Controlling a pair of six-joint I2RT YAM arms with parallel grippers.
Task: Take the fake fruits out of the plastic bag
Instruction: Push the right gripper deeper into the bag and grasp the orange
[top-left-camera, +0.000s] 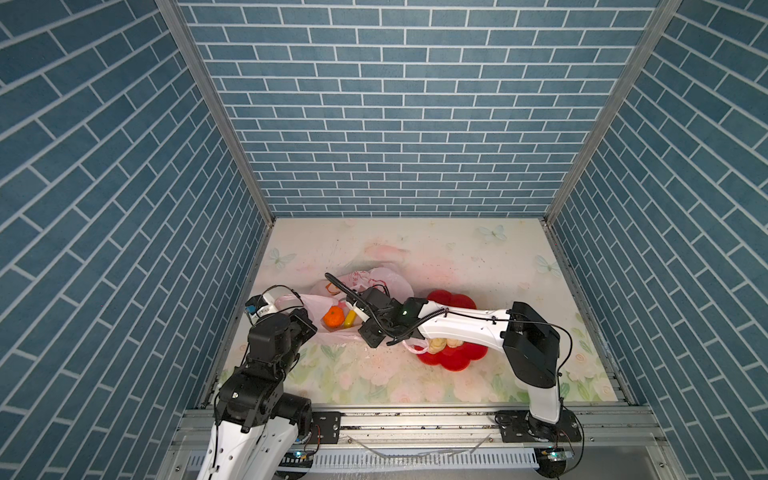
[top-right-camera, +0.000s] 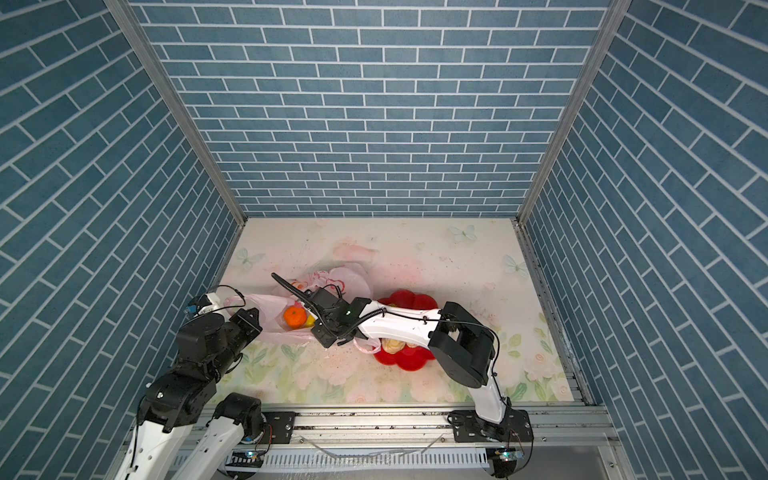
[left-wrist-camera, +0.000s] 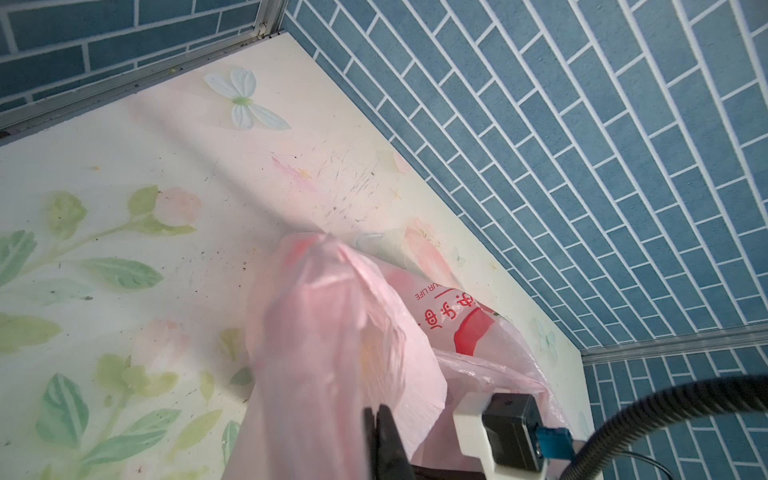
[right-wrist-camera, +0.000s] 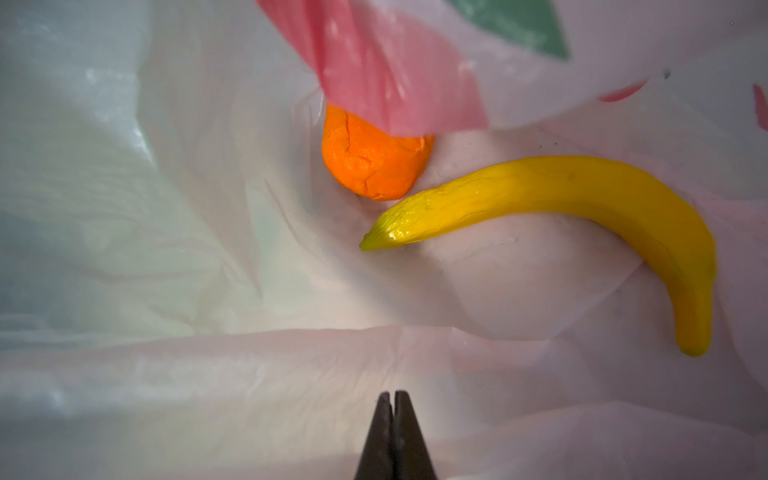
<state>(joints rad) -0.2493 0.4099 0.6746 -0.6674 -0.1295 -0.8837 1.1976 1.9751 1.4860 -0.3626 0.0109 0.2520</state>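
Observation:
The pale-pink plastic bag (top-left-camera: 386, 282) (top-right-camera: 353, 279) lies left of centre with its mouth held open. Inside lie an orange fruit (top-left-camera: 333, 318) (right-wrist-camera: 374, 166) and a yellow banana (top-left-camera: 350, 319) (right-wrist-camera: 582, 195). My left gripper (left-wrist-camera: 380, 411) is shut on the bag's film (left-wrist-camera: 332, 332) at its left edge. My right gripper (right-wrist-camera: 392, 395) reaches into the bag with its jaws shut and nothing between them, short of both fruits. Two cream bumpy fruits (top-left-camera: 440, 344) (top-right-camera: 392, 344) rest in the red bowl, partly under my right arm.
The red flower-shaped bowl (top-left-camera: 453, 362) (top-right-camera: 409, 361) stands right of the bag, with my right arm stretched over it. One bag handle (top-left-camera: 415, 345) drapes onto the bowl's near edge. Blue brick walls enclose the floral table on three sides.

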